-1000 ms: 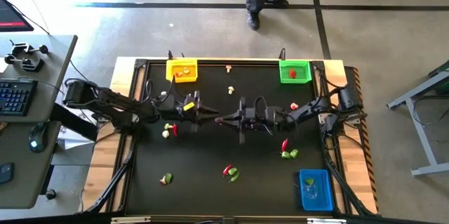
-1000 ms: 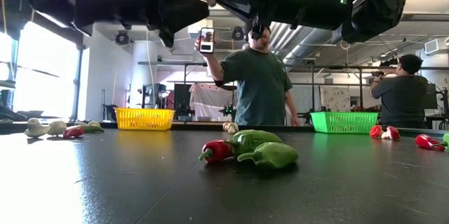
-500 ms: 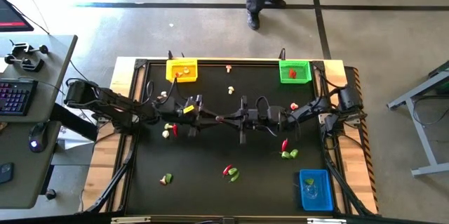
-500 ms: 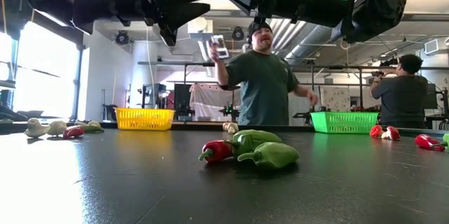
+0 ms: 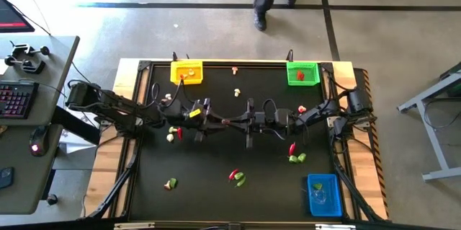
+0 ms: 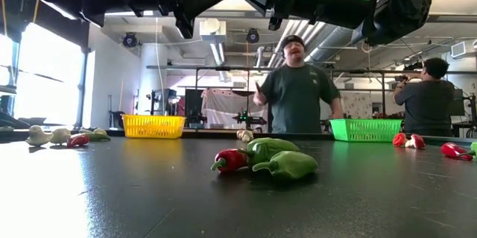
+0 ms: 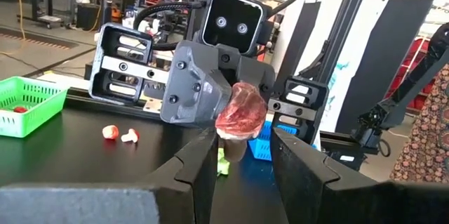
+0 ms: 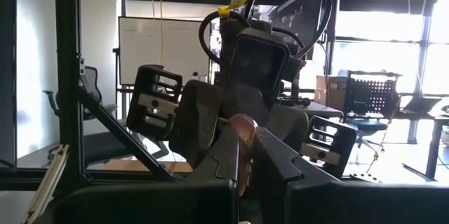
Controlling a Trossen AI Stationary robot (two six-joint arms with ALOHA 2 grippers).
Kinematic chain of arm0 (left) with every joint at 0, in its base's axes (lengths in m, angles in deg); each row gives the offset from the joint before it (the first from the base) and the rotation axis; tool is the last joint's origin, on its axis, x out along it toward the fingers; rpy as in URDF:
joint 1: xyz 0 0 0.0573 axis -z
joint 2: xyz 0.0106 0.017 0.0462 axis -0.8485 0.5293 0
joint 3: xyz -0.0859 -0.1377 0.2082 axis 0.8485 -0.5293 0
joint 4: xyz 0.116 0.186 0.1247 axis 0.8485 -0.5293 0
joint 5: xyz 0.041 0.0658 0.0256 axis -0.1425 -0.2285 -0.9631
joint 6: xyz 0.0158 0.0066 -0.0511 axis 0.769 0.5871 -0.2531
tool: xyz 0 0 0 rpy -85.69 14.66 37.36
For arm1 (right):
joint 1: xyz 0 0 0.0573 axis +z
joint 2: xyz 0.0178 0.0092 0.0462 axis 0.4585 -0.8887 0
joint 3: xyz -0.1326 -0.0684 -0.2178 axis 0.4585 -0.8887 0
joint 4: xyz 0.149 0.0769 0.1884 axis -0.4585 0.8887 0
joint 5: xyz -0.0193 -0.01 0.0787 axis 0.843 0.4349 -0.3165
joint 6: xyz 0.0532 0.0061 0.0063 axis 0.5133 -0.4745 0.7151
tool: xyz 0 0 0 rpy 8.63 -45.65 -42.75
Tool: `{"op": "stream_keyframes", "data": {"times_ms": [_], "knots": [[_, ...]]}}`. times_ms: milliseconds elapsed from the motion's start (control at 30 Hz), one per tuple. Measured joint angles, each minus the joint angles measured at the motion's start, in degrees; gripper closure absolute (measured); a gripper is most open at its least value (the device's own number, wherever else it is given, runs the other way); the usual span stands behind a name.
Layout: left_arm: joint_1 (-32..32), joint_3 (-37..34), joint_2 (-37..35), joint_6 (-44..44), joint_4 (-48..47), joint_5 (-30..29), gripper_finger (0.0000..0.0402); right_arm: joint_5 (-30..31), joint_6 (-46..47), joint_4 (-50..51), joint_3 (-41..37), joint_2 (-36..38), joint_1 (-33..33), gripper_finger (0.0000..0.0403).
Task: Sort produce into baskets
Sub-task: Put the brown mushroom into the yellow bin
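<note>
Illumination is even and diffuse in the high view; the black counter (image 5: 216,201) returns almost no glare and objects cast only faint shadows. In the low view, strong daylight enters through a window (image 6: 45,74) at far left, leaving a pale sheen on the near-left counter surface. Both arms overhead appear as dark silhouettes against bright ceiling fixtures. The green peppers (image 6: 282,157) are in focus; the near counter edge is soft. In the right wrist view, far windows (image 8: 379,48) are overexposed and near parts underexposed and blurred.
</note>
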Motion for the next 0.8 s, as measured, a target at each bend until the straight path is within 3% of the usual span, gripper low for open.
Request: {"op": "stream_keyframes", "data": {"times_ms": [567,800], "knots": [[0.05,1.48,0.85,1.01,-0.56,-0.24,0.0283,0.36,3.48,-0.86,0.64,-0.01,0.00,0.0395],[0.11,3.03,3.69,1.16,-0.70,-0.20,0.0325,0.29,2.67,3.53,3.40,0.01,0.00,0.0395]]}}
